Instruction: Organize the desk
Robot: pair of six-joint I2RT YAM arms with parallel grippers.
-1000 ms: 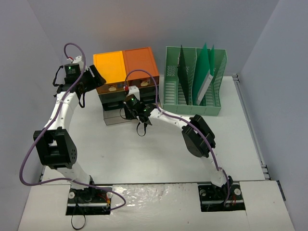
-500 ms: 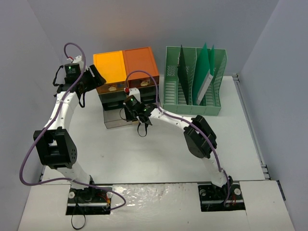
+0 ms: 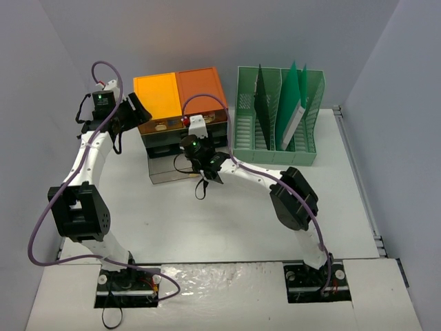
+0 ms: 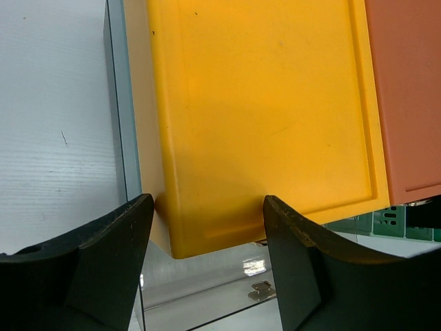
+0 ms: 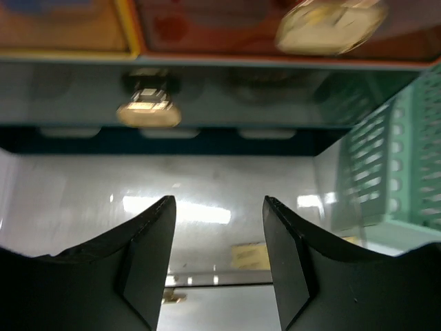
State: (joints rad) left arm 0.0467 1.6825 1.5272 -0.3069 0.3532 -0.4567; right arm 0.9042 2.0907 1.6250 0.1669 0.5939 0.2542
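Note:
The desk (image 3: 241,214) is a broad off-white tabletop. At its back stands a drawer unit (image 3: 180,93) with a yellow and orange top. Its clear bottom drawer (image 3: 169,171) is pulled out. My right gripper (image 3: 210,176) is open and empty at the drawer's front right corner. In the right wrist view the gripper (image 5: 218,207) looks into the drawer (image 5: 220,200), which holds a small yellow label (image 5: 249,255). My left gripper (image 3: 141,110) is open and empty by the unit's left side. It hovers over the yellow top's corner (image 4: 207,207).
A green slotted file rack (image 3: 275,117) with green folders stands to the right of the drawer unit; it also shows in the right wrist view (image 5: 406,172). Brass knobs (image 5: 146,110) sit on the upper drawers. A small metal knob sits on the open drawer's front.
My right gripper has shifted a little to the right and turned at the front of the open drawer. The drawer stays out. The left arm has not moved.

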